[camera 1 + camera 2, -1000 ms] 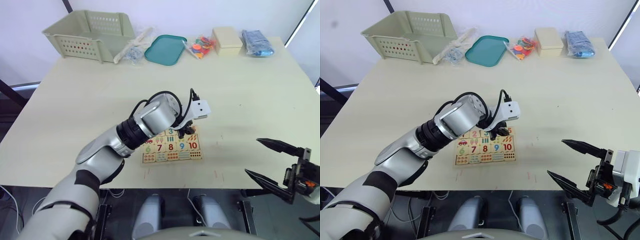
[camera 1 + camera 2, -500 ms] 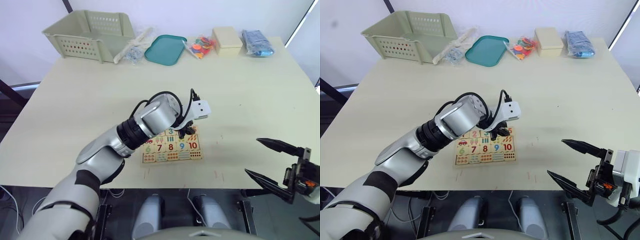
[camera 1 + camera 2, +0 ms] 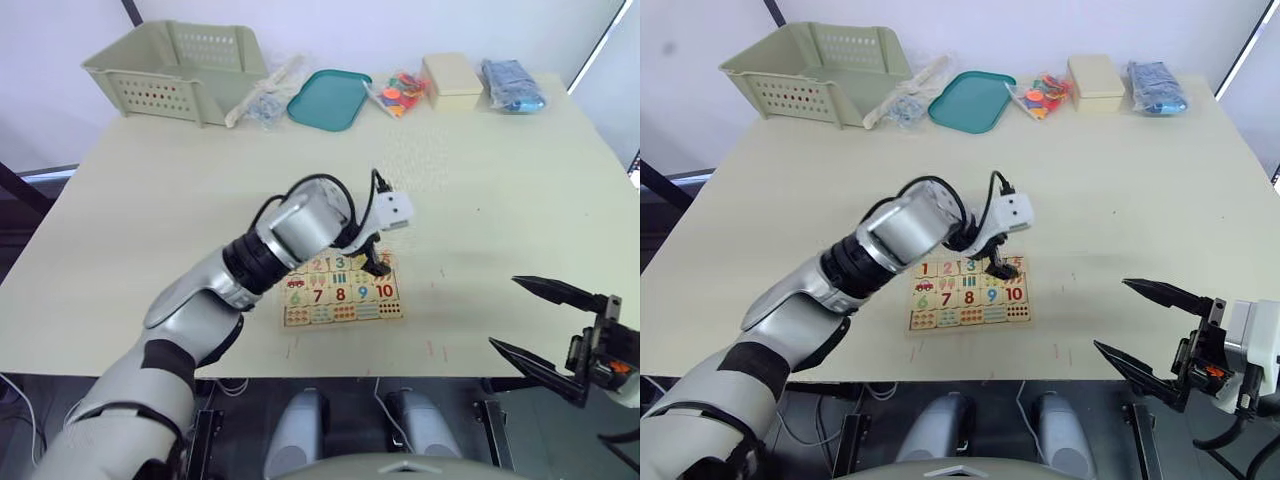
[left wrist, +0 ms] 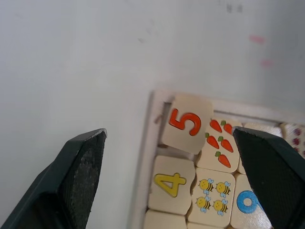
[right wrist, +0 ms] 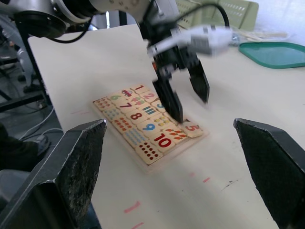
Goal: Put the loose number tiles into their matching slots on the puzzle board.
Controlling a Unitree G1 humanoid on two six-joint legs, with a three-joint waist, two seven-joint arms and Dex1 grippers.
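Observation:
The puzzle board (image 4: 149, 160) lies near the table's front edge, its slots holding numeral and picture tiles (image 3: 340, 293). The tile with the red 5 (image 4: 186, 123) lies skewed in the board's far right corner, next to the yellow 4 (image 4: 170, 183), and overlaps the carrot picture. My left gripper (image 3: 1000, 265) hangs open just above that corner, touching no tile; its fingers (image 5: 167, 98) stand apart over the 5 tile (image 5: 193, 128). My right gripper (image 3: 1111, 314) is open and empty, above the table's front right part.
Along the table's far edge stand a pale green basket (image 3: 180, 65), a clear bag (image 3: 265, 98), a teal tray (image 3: 330, 98), a heap of bright plastic pieces (image 3: 400, 92), a beige box (image 3: 452, 80) and a blue bag (image 3: 512, 85).
My left gripper's fingers have spread wide and lifted slightly off the 5 tile, which now lies free on the board's corner. The right arm has not moved.

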